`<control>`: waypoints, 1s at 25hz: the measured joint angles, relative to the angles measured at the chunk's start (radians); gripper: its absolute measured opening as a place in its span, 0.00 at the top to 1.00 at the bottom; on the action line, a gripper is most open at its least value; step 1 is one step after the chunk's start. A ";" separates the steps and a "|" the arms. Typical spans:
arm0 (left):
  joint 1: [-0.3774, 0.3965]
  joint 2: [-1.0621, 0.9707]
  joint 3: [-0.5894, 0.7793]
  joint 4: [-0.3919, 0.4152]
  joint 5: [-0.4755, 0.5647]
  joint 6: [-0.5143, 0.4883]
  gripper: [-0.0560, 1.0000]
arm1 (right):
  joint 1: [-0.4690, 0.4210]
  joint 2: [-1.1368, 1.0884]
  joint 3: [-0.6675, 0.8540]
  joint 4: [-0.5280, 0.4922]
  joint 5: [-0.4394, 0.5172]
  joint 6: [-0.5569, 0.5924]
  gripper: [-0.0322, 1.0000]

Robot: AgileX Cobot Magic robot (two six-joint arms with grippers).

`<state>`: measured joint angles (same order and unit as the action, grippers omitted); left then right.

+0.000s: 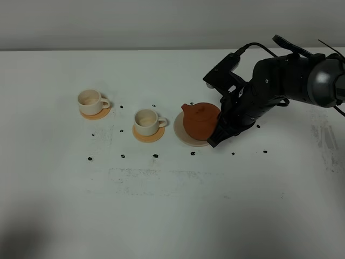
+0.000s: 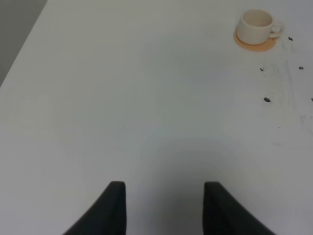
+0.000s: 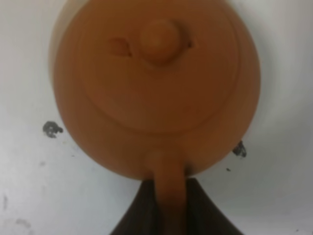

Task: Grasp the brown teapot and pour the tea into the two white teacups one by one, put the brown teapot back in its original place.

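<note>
nearest, in the lower part of the overhead view, the white counter [image 1: 172,216] is lying bare apart from faint smudges and dark specks. the left gripper [image 2: 164,210] is showing only in its own wrist view. it is released, its two dark fingers [image 2: 115,208] standing apart with nothing between them, and it is idling over bare counter.

further in, at the middle of the overhead view, the brown teapot [image 1: 200,121] is being held upright just above its pale beige disc [image 1: 183,137], lid on and spout pointing left. the right gripper [image 1: 216,136] is clenching the teapot's loop handle [image 3: 166,181] from the right, and its wrist view is showing the handle pinched between the dark fingers.

left of the teapot, the two white teacups are each resting on an orange coaster [image 1: 145,138]: the nearer cup [image 1: 145,122] just beside the disc, the farther cup [image 1: 91,100] toward the upper left. both are looking pale inside, and i cannot tell whether tea is in them.

judging from this, the grasp is made and the lift is under way, while both pours and the return are seemingly remaining.
</note>
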<state>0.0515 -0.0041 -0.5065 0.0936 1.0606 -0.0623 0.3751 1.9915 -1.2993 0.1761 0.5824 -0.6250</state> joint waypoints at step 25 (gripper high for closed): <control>0.000 0.000 0.000 0.000 0.000 0.000 0.57 | 0.087 -0.071 0.001 -0.066 -0.084 0.000 0.86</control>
<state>0.0515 -0.0041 -0.5065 0.0936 1.0606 -0.0623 0.4626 1.9208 -1.2985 0.1105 0.4982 -0.6247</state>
